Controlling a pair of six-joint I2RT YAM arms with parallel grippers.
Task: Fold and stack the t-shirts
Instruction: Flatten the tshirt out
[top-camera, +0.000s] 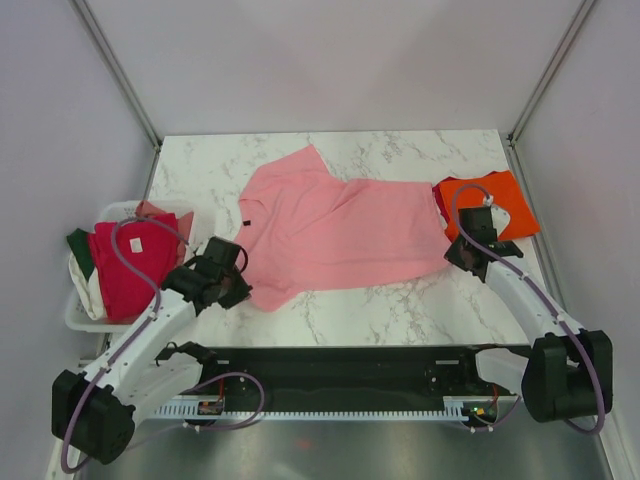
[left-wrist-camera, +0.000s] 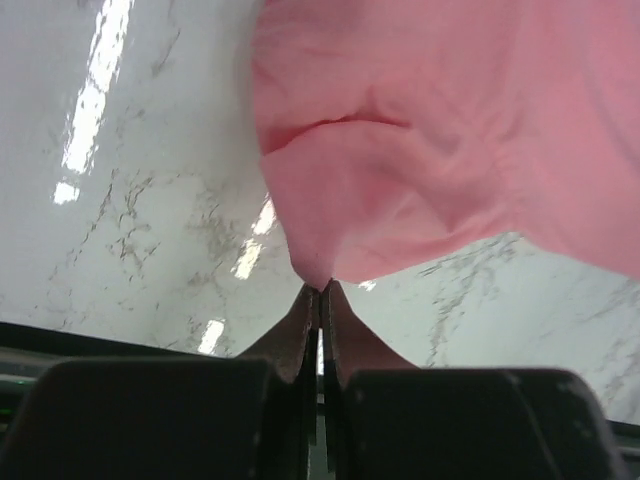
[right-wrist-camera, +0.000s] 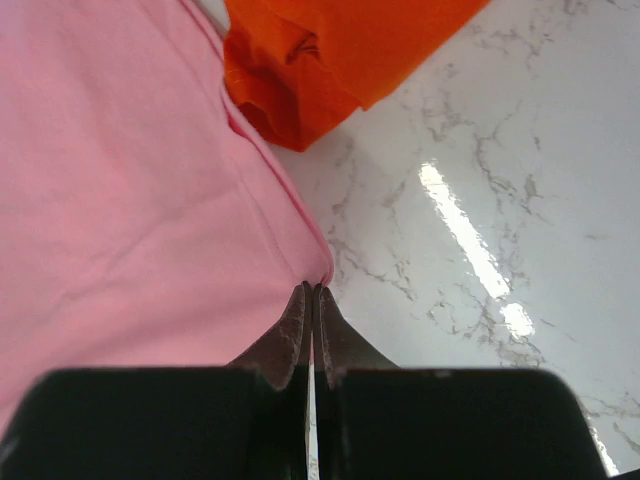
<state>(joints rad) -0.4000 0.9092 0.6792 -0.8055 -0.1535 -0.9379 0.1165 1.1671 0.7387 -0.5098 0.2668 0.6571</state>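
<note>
Your pink shirt (top-camera: 340, 230) lies spread across the centre of the marble table (top-camera: 400, 310), with an orange shirt (top-camera: 505, 200) at its right end. Your left gripper (left-wrist-camera: 320, 292) and right gripper (right-wrist-camera: 312, 290), jaws pressed together, pinch its lower-left and lower-right corners.

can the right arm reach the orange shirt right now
Probably yes: the orange shirt lies just beyond the right gripper, nothing between. But that gripper is shut on the pink shirt's corner, so it must release first.
</note>
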